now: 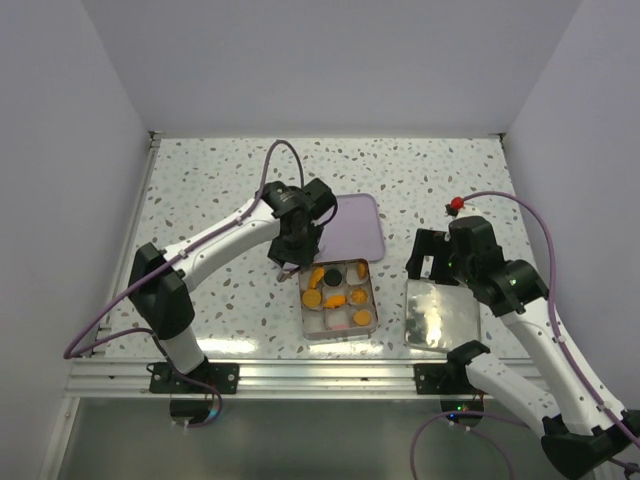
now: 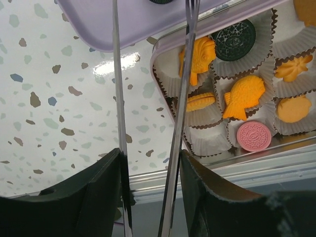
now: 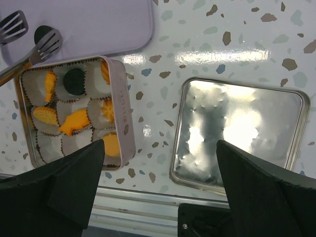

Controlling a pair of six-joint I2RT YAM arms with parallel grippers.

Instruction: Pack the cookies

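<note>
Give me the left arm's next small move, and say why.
Probably squeeze the tongs in the left gripper shut on the black cookie on the purple tray: their open tips hover right at it, it lies outside the tin, and at least one paper cup there sits empty.

Table (image 1: 200, 180): white, speckled, beneath the left gripper (image 1: 290, 255).
Walls (image 1: 330, 60): plain pale grey, beyond it.
Light: bright glare (image 2: 121, 61) on table.
</note>
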